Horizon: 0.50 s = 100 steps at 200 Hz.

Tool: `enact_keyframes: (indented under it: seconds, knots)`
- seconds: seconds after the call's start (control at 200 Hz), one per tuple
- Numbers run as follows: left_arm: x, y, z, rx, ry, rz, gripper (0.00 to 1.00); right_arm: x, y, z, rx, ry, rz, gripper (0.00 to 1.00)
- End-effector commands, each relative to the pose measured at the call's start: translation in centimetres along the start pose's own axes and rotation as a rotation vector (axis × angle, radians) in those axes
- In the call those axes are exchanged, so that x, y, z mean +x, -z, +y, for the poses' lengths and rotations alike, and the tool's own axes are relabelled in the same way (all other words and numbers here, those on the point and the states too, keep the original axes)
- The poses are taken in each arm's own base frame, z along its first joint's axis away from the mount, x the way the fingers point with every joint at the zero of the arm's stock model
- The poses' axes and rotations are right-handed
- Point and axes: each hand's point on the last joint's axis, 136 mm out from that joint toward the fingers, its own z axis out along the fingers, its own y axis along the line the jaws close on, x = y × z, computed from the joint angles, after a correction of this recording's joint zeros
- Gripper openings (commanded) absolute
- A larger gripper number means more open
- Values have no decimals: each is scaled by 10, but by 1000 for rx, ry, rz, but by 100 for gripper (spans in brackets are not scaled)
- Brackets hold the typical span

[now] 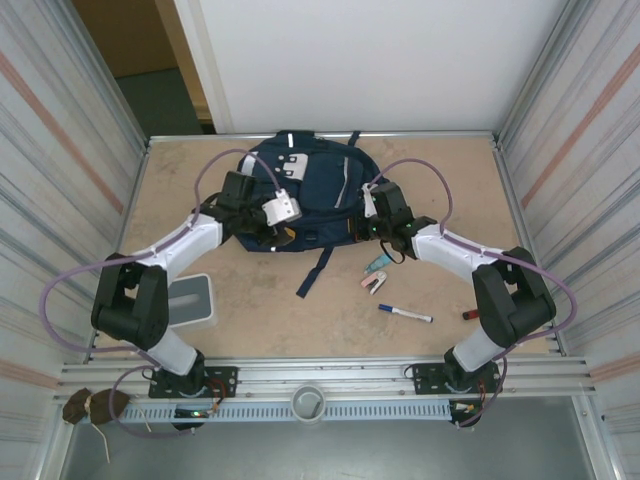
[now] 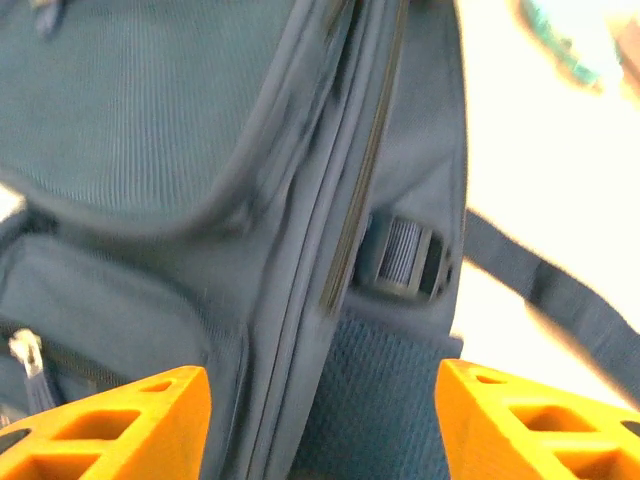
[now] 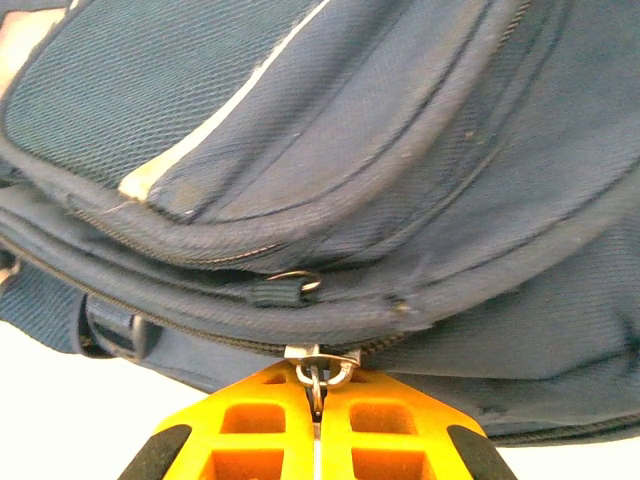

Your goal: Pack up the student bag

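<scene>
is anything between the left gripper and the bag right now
Nothing visible. The left gripper hangs open directly over the bag, and only bag fabric shows between its fingers. The right gripper is shut on a zipper pull at the bag's edge.

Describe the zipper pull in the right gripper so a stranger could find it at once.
Start at the student bag, the navy backpack at the far middle of the table. Along its edge beside the right arm run two zip tracks; the zipper pull is the metal ring on the nearer one, pinched between the orange fingers of the right gripper. The second ring beyond it lies free.
</scene>
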Motion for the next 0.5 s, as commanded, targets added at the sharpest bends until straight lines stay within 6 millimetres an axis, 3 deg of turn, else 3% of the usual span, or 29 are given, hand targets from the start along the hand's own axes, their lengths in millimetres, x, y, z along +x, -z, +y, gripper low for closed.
enact_keyframes:
  seconds: [0.0,0.271,0.366,0.496]
  knots:
    - [-28,-3,5,-91,-141,-19,64,-11,13,30,-119,10,-43,0]
    - [-34,-45,17,-157,-232,38,60,-7,18,42,-158,0,-45,0]
    - [-29,-48,24,-193,-237,50,43,-4,17,34,-122,-14,-40,0]
    - [-21,-37,24,-178,-232,22,10,3,18,2,37,-48,-29,0]
